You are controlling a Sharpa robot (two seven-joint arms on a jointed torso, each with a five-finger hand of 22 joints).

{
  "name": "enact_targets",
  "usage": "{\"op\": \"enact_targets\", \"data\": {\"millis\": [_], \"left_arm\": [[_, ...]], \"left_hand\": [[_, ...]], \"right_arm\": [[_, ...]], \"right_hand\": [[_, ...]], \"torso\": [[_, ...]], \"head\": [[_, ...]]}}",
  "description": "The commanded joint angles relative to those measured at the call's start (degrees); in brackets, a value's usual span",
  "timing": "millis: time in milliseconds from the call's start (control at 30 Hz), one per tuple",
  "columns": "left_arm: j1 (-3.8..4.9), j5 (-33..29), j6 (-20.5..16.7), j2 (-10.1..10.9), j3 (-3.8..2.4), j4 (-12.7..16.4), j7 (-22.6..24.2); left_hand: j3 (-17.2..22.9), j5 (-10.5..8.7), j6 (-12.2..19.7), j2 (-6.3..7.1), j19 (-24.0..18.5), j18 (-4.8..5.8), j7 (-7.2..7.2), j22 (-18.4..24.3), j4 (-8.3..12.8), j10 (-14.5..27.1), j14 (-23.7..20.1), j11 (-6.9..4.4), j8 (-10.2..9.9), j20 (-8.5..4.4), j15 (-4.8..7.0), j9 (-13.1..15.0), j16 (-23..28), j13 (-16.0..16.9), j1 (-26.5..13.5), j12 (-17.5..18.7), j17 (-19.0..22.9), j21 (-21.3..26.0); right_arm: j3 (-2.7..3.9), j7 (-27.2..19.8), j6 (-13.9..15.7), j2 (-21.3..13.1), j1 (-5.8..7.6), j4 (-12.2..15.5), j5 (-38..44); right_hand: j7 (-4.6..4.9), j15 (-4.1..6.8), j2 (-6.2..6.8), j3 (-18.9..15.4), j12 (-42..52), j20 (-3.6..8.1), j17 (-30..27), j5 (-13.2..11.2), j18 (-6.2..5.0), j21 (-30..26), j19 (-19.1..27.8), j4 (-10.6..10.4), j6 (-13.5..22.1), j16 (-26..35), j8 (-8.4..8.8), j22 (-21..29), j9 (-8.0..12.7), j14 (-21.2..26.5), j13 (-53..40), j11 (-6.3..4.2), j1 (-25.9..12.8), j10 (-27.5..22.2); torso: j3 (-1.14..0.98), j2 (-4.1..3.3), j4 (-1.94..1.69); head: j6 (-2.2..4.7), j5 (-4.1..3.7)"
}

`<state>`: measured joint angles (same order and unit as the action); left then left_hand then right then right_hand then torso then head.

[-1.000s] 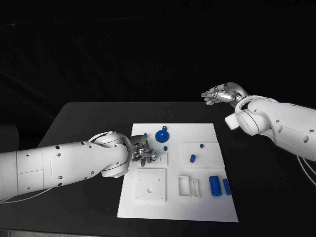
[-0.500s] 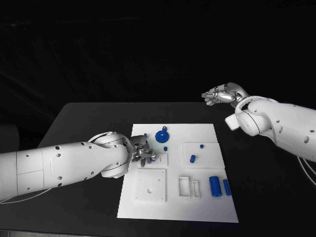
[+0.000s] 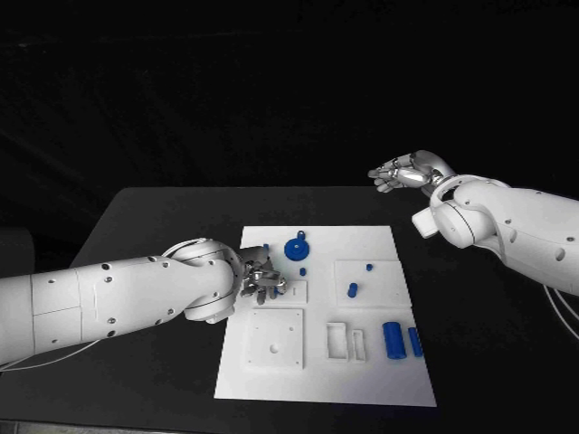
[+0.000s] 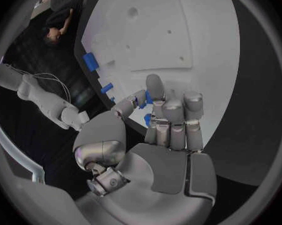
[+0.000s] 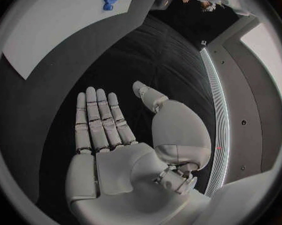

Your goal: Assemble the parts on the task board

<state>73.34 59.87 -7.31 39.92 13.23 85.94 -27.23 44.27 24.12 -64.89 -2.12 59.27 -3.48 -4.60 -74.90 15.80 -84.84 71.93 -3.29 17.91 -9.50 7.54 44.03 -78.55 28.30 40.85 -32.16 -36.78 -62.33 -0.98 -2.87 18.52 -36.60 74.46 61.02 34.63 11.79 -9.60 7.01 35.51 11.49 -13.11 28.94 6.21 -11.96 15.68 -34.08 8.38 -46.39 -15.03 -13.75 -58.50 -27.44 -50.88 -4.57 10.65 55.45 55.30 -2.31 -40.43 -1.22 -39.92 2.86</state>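
Left hand pinches a small blue part between thumb and fingertip over the task board, near its left edge. Part looks light, rigid, likely slippery; a fingertip pinch suits it. Right hand open, flat, well beyond the board's far right corner.

pinched blue part — mostly finger-hidden

Task board: matt white plastic, smooth. Parts: blue plastic, slight sheen. Left hand: brushed silver metal, satin. Desk: matt black.
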Motion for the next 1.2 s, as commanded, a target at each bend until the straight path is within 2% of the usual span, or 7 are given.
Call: {"op": "enact_targets", "data": {"millis": [33,433,800,900,1067,1200], "left_arm": [[-0.61,-1.34,5.12,0.0,0.55,-0.11,-1.48],[-0.46,-0.95,5.26,0.06,0.48,-0.15,-1.27],[0.73,-1.64,6.35,-0.55,0.39,-1.1,-1.12],[1.13,-2.38,7.32,-0.83,0.38,-1.5,-1.2],[1.82,-4.88,12.35,-1.48,0.4,-2.17,-2.11],[1.84,-4.99,11.61,-1.51,0.4,-2.18,-1.95]], "left_hand": [[1.49,0.54,-3.97,-1.13,-0.56,-0.97,3.63,-0.94,0.89,1.82,2.77,-1.86,-0.19,-6.18,3.72,0.02,-0.2,-0.14,0.49,-0.46,0.37,-0.15],[1.65,1.14,-4.2,-1.47,-0.79,-0.96,3.7,-0.99,0.99,1.76,2.76,-1.93,-0.16,-6.14,3.79,0.2,-0.5,-0.17,0.33,-0.86,0.69,-0.28],[1.66,1.34,-4.44,-1.89,-0.79,-0.99,3.82,-1.02,1.0,1.72,2.87,-2.04,-0.07,-6.13,3.9,0.45,-1.02,-0.11,-0.32,-1.4,0.91,-0.54],[1.68,1.3,-4.47,-1.98,-0.79,-1.0,3.83,-1.02,1.0,1.72,2.87,-2.06,-0.06,-6.14,3.92,0.49,-1.1,-0.1,-0.41,-1.48,0.94,-0.57],[1.6,0.86,-4.59,-2.34,-0.97,-0.94,3.87,-0.99,0.95,1.77,2.79,-2.1,-0.03,-6.06,3.96,0.66,-1.42,-0.07,-1.13,-1.86,1.12,-0.63],[1.61,0.81,-4.59,-2.35,-1.01,-0.93,3.88,-0.98,0.95,1.78,2.76,-2.11,-0.04,-6.04,3.97,0.67,-1.44,-0.07,-1.18,-1.9,1.14,-0.62]], "right_arm": [[0.04,-0.06,-0.73,0.11,0.02,-0.06,0.04],[0.04,-0.02,-0.81,0.09,0.02,-0.12,0.04],[0.04,-0.03,-1.01,0.29,0.01,-0.25,0.04],[0.03,-0.02,-0.98,0.32,0.01,-0.25,0.04],[0.03,0.01,-1.0,0.32,0.01,-0.19,0.04],[0.03,0.04,-0.99,0.3,0.01,-0.23,0.04]], "right_hand": [[0.19,-0.23,-0.07,-0.19,-0.42,0.01,-0.07,0.31,-0.03,-0.28,0.5,0.13,0.36,0.04,-0.22,-0.07,0.11,0.13,0.1,0.02,0.65,0.33],[0.21,-0.26,-0.07,-0.18,-0.57,-0.03,-0.2,0.28,-0.05,-0.34,0.6,0.25,0.4,0.05,-0.23,-0.12,0.2,0.2,0.22,0.04,0.8,0.37],[0.23,-0.29,0.04,-0.32,-0.75,-0.1,-0.37,0.54,-0.08,-0.39,0.69,0.43,0.43,0.01,-0.29,-0.2,0.33,0.24,0.36,0.05,0.88,0.49],[0.24,-0.31,0.03,-0.46,-0.89,-0.15,-0.49,0.99,-0.11,-0.41,0.73,0.52,0.44,-0.03,-0.34,-0.27,0.42,0.26,0.45,0.06,0.87,0.59],[0.23,-0.3,-0.01,-0.51,-0.99,-0.17,-0.58,1.27,-0.16,-0.42,0.75,0.62,0.44,-0.08,-0.38,-0.32,0.49,0.26,0.5,0.05,0.95,0.66],[0.23,-0.3,-0.02,-0.51,-1.04,-0.18,-0.63,1.47,-0.17,-0.43,0.75,0.67,0.44,-0.1,-0.4,-0.34,0.53,0.26,0.53,0.05,0.99,0.69]], "torso": [[-0.02,0.0,0.04],[0.0,0.02,-0.04],[-0.02,0.0,0.01],[-0.06,-0.01,0.02],[-0.07,-0.02,0.05],[-0.11,-0.03,0.04]], "head": [[-0.03,-0.06],[-0.08,-0.24],[0.02,-0.14],[0.06,-0.09],[0.03,-0.1],[0.0,-0.05]]}}
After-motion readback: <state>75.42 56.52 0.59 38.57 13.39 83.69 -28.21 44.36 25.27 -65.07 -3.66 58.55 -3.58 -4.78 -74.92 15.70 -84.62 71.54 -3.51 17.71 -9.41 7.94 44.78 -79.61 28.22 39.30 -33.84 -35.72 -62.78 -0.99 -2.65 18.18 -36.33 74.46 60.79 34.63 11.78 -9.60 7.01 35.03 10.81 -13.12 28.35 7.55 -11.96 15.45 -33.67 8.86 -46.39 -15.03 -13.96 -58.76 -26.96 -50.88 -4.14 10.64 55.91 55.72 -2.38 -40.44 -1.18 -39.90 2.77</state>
